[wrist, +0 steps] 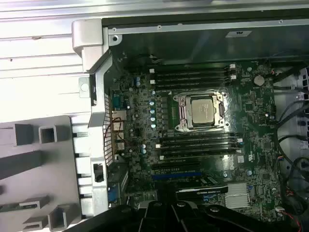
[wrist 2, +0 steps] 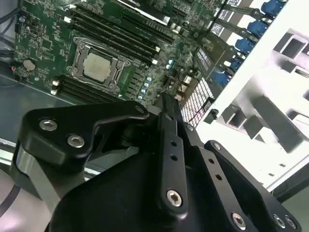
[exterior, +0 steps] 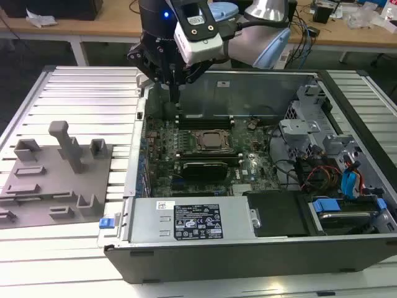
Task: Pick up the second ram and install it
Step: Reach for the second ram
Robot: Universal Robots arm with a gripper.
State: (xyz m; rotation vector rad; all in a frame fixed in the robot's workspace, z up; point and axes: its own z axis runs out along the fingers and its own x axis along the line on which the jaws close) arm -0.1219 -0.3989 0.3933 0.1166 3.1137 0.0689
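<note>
One computer case [exterior: 186,261], one processor [wrist: 203,108], one arm [exterior: 263,37].

Bg in the exterior view: everything sat on a bench [exterior: 80,87] of ribbed pale-metal slats that ran out to both sides. Light was strong, and the slats glared near-white along the front edge. In the first wrist view the bench [wrist: 43,63] was likewise washed out. Behind stood a rear bench [exterior: 105,26] w/ a wood top and a white leg [exterior: 79,49]. On it lay misc clutter: black box [exterior: 53,7], crumpled white item [exterior: 38,20], tangle of cables [exterior: 304,31], clear plastic bags [exterior: 366,13]. The floor [exterior: 37,53] underneath was dark and in shadow.
</note>
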